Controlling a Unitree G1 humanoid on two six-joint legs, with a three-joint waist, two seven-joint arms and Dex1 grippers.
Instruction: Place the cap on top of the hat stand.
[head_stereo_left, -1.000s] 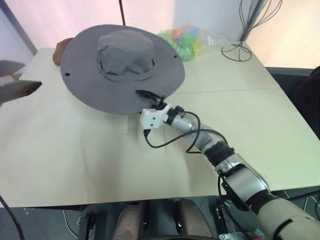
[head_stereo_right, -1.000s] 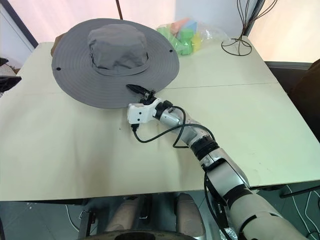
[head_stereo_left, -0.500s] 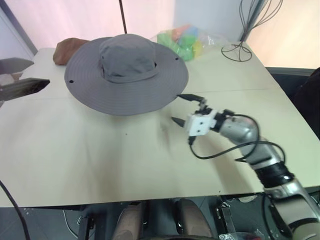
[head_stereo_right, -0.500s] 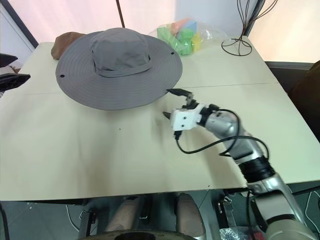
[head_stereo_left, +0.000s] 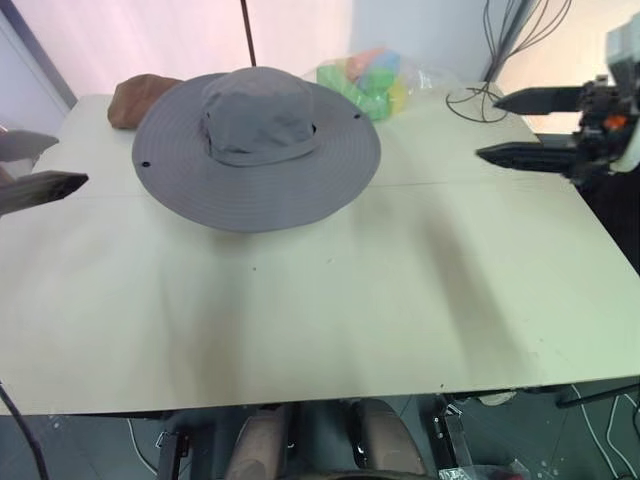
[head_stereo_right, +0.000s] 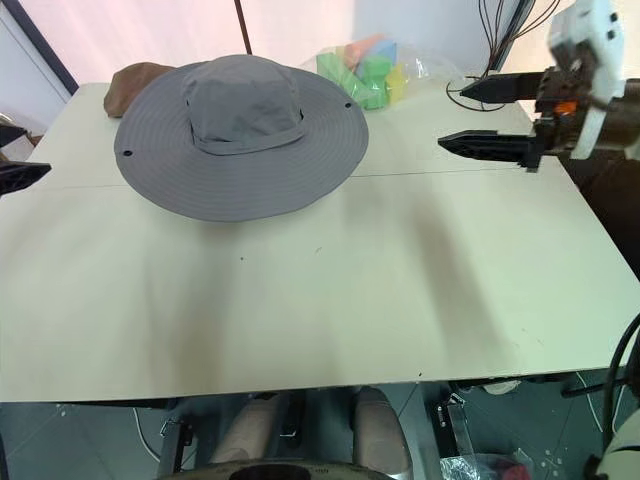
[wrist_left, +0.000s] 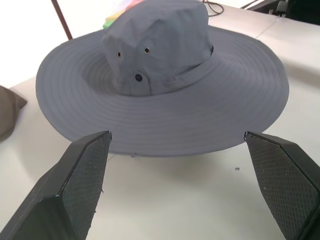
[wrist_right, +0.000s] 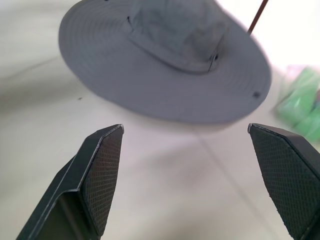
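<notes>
We see the right gripper (head_stereo_right: 490, 118) raised at the right side of the scene, above the right edge of the table (head_stereo_left: 330, 300), its two black fingers (head_stereo_right: 480, 146) pointing roughly level toward the left and spread wide with nothing between them. At the far left edge, the left gripper (head_stereo_left: 30, 165) reaches in from the side, also lifted off the table surface; its wrist view shows both pads (wrist_left: 82, 175) set far apart, empty, aimed at the hat. The cap (head_stereo_left: 257, 145), a large grey wide-brimmed sun hat, sits upright toward the back left of the table, crown up, its brim spread flat all around. It lies between the two grippers but touches neither: the right gripper is well apart from its brim on the right, and the left gripper is near its left side with bare table showing between. A thin dark stem (head_stereo_left: 246, 30) rises just behind the crown; we cannot tell from these pictures whether the hat stand is underneath the hat. Beside the cap's back left brim lies a small brown flat cap (head_stereo_left: 140, 97), and behind its right brim sits a clear bag of coloured blocks (head_stereo_left: 372, 80). A black wire stand (head_stereo_left: 478, 100) rests at the back right corner.
</notes>
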